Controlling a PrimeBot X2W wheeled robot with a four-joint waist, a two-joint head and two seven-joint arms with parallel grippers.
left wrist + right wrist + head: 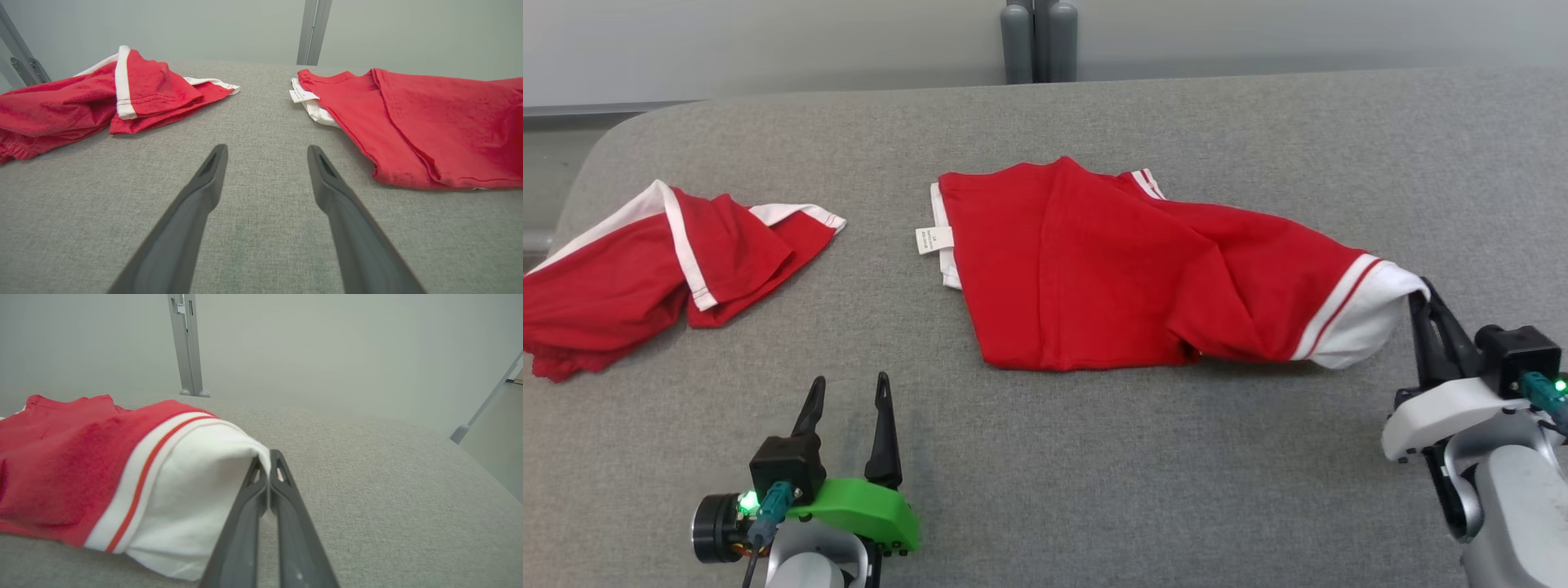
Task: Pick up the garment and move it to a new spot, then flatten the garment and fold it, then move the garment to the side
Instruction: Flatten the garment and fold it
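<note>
At the lower left, the left hand point(850, 378) sits wide open over the grey tabletop point(1094, 457), holding nothing. At the lower right, the right hand point(1419, 299) is pinched tight on the white sleeve end point(192, 486) of the red garment point(1094, 269). The right wrist view shows this pinch up close. The garment lies mid-frame, partly folded, with a white tag point(925, 239) at its left edge. The other red garment point(645, 278) lies crumpled at the left.

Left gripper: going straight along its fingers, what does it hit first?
Looks free: the left gripper points into the bare gap between the crumpled garment and the spread garment. If angled down, it may meet the table first; depth unclear.
</note>
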